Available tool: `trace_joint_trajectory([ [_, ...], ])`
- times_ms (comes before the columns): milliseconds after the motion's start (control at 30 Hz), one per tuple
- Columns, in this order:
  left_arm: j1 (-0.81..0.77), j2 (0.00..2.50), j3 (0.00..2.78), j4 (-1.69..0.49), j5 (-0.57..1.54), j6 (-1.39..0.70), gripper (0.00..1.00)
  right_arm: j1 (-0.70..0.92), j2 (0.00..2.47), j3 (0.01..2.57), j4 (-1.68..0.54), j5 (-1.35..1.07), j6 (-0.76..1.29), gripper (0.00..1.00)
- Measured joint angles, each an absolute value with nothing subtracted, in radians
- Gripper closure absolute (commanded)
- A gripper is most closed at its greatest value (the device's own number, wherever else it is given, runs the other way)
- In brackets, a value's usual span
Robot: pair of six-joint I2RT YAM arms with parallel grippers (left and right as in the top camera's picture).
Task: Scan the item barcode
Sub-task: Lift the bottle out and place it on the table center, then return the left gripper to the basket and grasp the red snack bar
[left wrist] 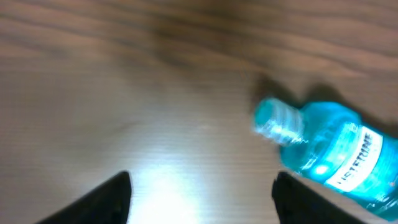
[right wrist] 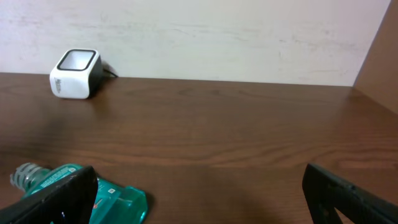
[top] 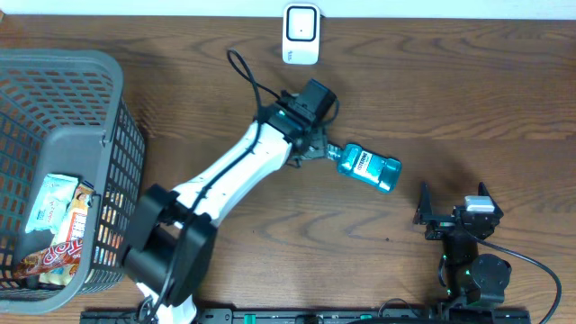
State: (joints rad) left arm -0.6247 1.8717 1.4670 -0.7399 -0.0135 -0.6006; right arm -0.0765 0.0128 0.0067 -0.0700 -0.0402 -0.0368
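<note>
Where bottle (left wrist: 336, 152) lies flat | label: LISTERINE | scanner (top: 301, 34) apart

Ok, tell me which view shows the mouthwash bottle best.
Overhead: the whole mouthwash bottle shows, lying on the table. The left wrist view is blurred and cuts off its base; in the right wrist view a finger covers part of it.

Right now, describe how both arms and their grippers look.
The left arm has white rounded links, black joints, a green light near the wrist and a looping black cable. The right arm is black, with a pale block on top, green lights and a thin cable. The left gripper and right gripper both have dark, flat fingers.
</note>
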Motion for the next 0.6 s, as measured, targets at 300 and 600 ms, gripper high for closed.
trace_joint_trajectory([
  [300,-0.383,1.468,1.693,-0.919,-0.305,-0.55,0.13,-0.076,0.013,0.007,-0.07,-0.04,-0.037,0.01],
  [600,0.146,1.238,1.714,-1.183,-0.38,-0.796,0.13,-0.076,0.013,0.007,-0.07,-0.04,-0.037,0.01],
])
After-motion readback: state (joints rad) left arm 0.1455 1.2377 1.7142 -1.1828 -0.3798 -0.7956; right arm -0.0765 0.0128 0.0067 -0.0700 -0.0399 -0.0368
